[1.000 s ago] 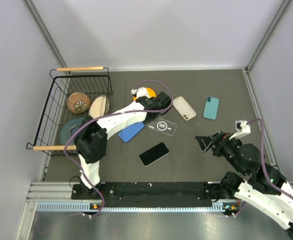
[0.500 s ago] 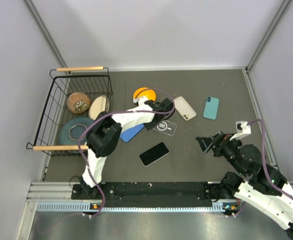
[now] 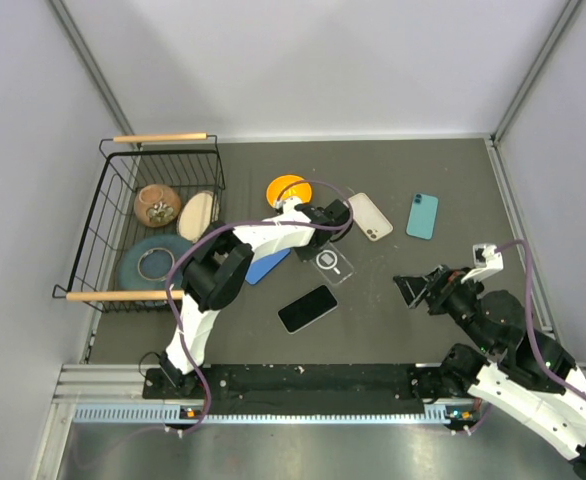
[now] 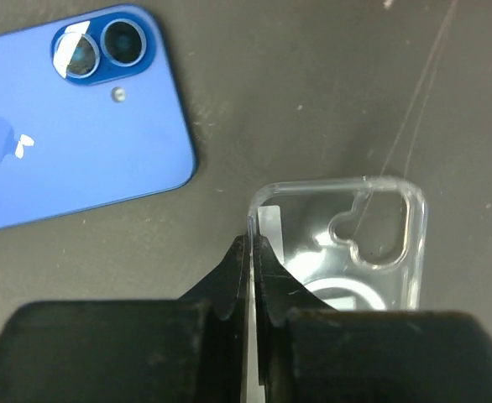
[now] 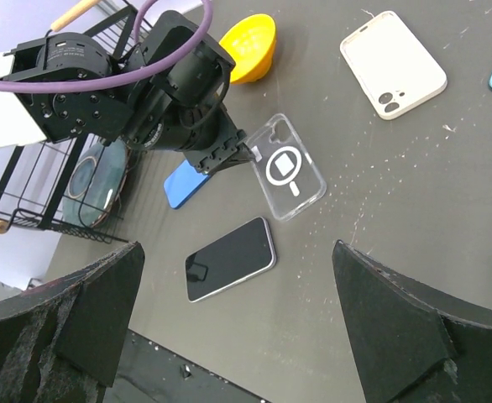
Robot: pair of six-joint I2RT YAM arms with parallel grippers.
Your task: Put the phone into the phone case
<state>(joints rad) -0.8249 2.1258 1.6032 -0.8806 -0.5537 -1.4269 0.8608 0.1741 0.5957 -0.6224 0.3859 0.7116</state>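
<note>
Wrist view: left tool pinches the phone case by its side wall, and the case's lower half is hidden behind it. Right tool is spread, well apart from the phone.

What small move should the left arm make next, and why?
Probably slide the case slightly to the right and turn it straighter on the table. The left tool is shut on the case's side wall, and the phone lies apart from it, screen up.
</note>
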